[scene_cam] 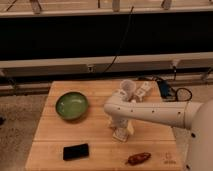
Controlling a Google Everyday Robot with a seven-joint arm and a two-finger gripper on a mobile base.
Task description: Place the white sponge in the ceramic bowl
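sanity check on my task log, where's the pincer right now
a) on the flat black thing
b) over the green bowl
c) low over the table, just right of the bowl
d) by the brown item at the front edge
c: the pincer hangs low over the table, right of the ceramic bowl, at a pale pad that is likely the white sponge, apart from the flat black thing and the brown item.

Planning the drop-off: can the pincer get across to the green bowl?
Probably yes. The pincer is down at the middle of the table, right of the bowl in the picture, with bare wood between them; the phone lies nearer the front edge, off that path.
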